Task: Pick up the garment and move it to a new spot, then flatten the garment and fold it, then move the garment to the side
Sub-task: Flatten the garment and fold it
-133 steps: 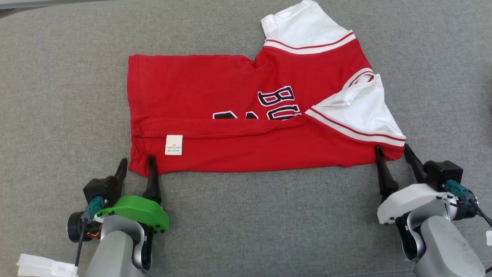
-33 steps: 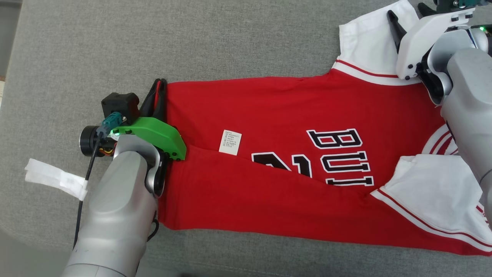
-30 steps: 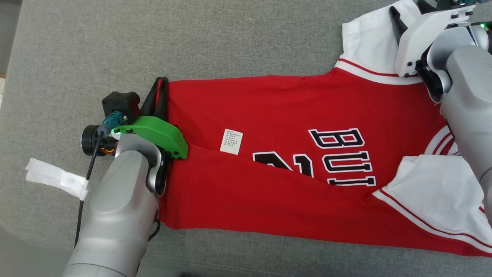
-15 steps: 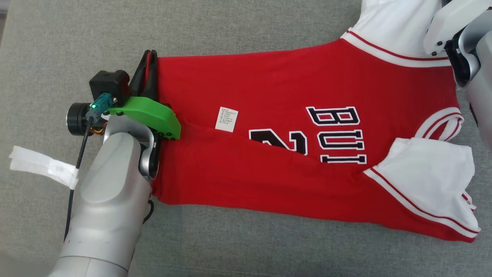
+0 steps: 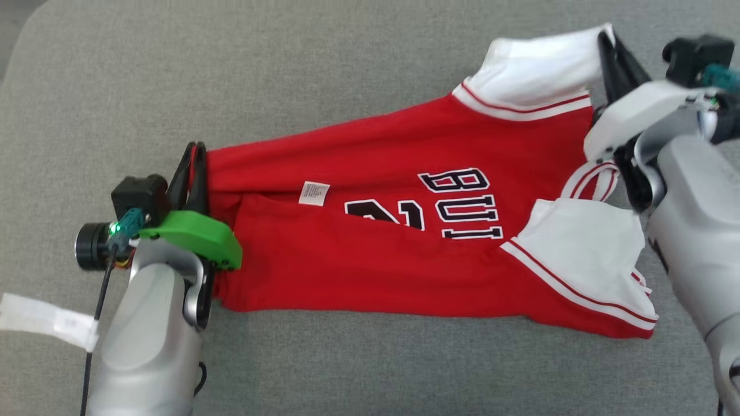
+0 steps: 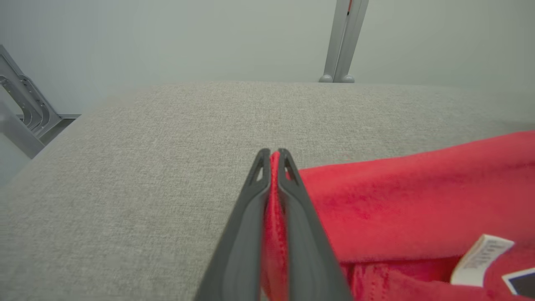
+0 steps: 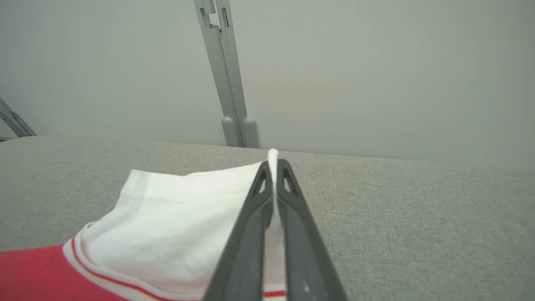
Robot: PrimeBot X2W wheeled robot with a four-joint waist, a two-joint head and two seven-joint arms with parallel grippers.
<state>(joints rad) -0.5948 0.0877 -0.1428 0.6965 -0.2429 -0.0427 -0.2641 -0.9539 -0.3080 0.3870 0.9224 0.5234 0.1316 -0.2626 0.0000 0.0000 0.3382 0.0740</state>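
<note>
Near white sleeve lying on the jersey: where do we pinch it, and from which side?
Probably the cuff edge, approached low from the robot's right. The white sleeve lies flat on the red jersey with its striped seam toward the lettering. The cuff is the free edge, facing right off the cloth.

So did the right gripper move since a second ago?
Yes. The right gripper closed on the jersey's white sleeve and rose, lifting it off the grey cushion.
</note>
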